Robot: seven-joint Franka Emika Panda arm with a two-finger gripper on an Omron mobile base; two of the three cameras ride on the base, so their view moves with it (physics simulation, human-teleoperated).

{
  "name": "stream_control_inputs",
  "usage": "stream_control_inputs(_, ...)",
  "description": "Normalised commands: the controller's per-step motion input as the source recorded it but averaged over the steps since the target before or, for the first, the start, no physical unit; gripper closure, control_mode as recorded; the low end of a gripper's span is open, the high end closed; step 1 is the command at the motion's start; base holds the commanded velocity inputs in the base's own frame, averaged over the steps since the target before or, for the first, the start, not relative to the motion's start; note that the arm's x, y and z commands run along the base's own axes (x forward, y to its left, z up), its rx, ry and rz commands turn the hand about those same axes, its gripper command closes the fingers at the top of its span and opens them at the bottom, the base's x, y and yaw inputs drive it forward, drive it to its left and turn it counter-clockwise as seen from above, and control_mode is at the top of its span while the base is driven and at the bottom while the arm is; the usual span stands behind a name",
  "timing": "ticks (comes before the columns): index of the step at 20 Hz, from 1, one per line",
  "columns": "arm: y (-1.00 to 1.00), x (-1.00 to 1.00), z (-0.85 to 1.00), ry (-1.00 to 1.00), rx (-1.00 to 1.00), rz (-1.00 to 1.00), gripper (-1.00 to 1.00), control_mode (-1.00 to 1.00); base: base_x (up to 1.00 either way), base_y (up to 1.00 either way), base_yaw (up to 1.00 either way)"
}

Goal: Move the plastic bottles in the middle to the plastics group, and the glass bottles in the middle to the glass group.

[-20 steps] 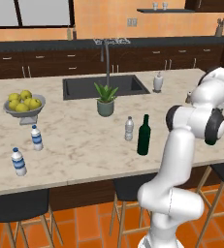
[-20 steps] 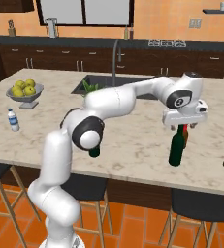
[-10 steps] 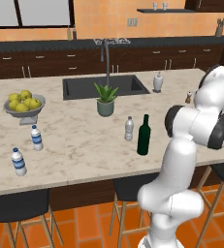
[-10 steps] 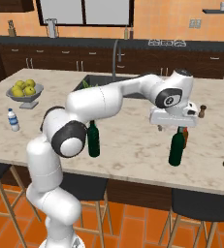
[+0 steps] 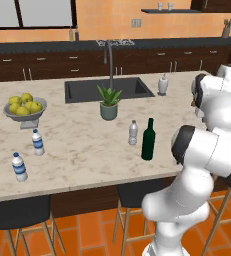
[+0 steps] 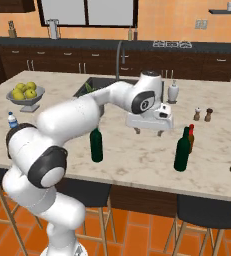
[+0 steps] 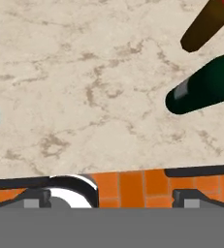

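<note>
One green bottle (image 6: 182, 150) stands just beside the brown red-topped bottle (image 6: 190, 138) at the right of the counter (image 6: 137, 155), so I judge this part done. What is left: the second green bottle (image 6: 96, 145) stands in the middle, and the greyish plastic bottle (image 5: 132, 132) stands near it, well apart from the two blue-labelled bottles (image 5: 37, 142) at the left end.

The gripper (image 6: 148, 131) hangs above the counter between the two green bottles, jaws wide, holding nothing. My judgement is that the middle green bottle or the plastic one comes next.

The left base view shows the plastic bottle and the blue-labelled pair together. The right base view shows the delivered bottle with the brown one, and two shakers (image 6: 203, 114) behind them. The hand view looks down on the marble, with the placed green bottle and the brown bottle at its upper right.
</note>
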Motion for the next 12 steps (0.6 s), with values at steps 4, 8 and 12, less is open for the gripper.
stream_control_inputs(4, 0.87, -0.01, 0.04, 0.05, 0.00, -0.08, -1.00, -1.00, 0.00, 0.00, 0.00)
stream_control_inputs(8, 0.70, 0.00, 0.14, 0.08, 0.01, 0.00, -1.00, -1.00, 0.00, 0.00, 0.00)
stream_control_inputs(12, 0.71, 0.00, 0.19, 0.10, 0.01, 0.00, -1.00, -1.00, 0.00, 0.00, 0.00)
